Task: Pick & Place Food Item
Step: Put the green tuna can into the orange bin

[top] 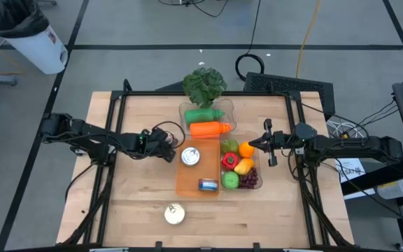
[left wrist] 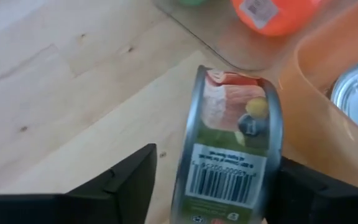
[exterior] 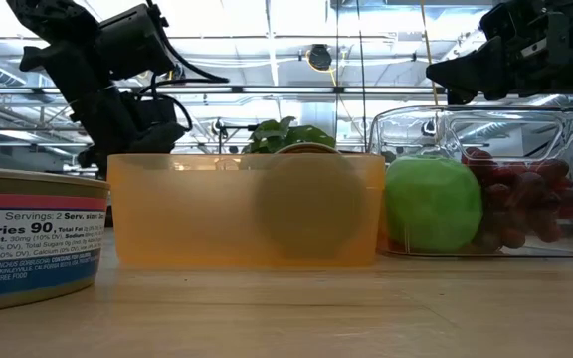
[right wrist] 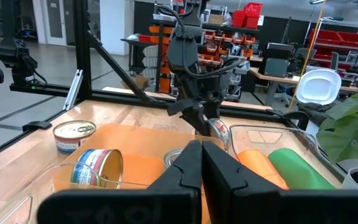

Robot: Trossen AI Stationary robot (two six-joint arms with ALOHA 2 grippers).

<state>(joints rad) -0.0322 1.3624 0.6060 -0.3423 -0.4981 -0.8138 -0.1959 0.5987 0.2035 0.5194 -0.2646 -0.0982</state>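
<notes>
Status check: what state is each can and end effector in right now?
Left end effector: open, straddling the tipped can beside the orange bin.
Right end effector: shut, empty.
Silver-topped can in bin: upright.
Blue-label can in bin: on its side.
Loose can on table: upright.

A labelled tin can [left wrist: 229, 149] stands on edge, just beside the orange bin [left wrist: 328, 112].

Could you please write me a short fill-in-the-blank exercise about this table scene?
1. The left claw has a ____ between its fingers.
2. The orange tray has ____ cans lying in it.
3. The right claw waits with its fingers ____.
4. The green apple sits in the clear box beside the purple ____.

Missing words: can; two; shut; grapes
</notes>
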